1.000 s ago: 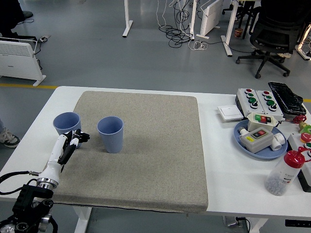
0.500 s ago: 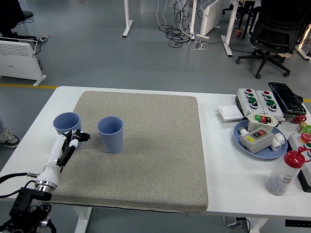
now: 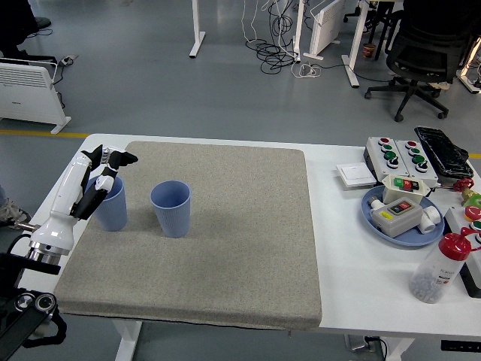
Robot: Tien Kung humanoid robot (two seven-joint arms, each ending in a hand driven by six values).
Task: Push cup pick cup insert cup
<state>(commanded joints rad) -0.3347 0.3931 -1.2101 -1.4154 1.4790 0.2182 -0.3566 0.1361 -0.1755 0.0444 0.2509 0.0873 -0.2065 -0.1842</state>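
Two blue cups upright on grey mat (image 3: 225, 233), left half of white counter (image 3: 353, 256). Left cup (image 3: 113, 207) near mat's left edge; second cup (image 3: 171, 208) just beside, toward centre, apart from first. Left robot hand (image 3: 104, 169) above left cup's rim, fingers spread, dark fingertips (image 3: 126, 158) pointing right; contact with cup unclear. Button boxes, blue dish (image 3: 376, 218), red-capped bottle (image 3: 438, 268) clustered at counter's right edge.
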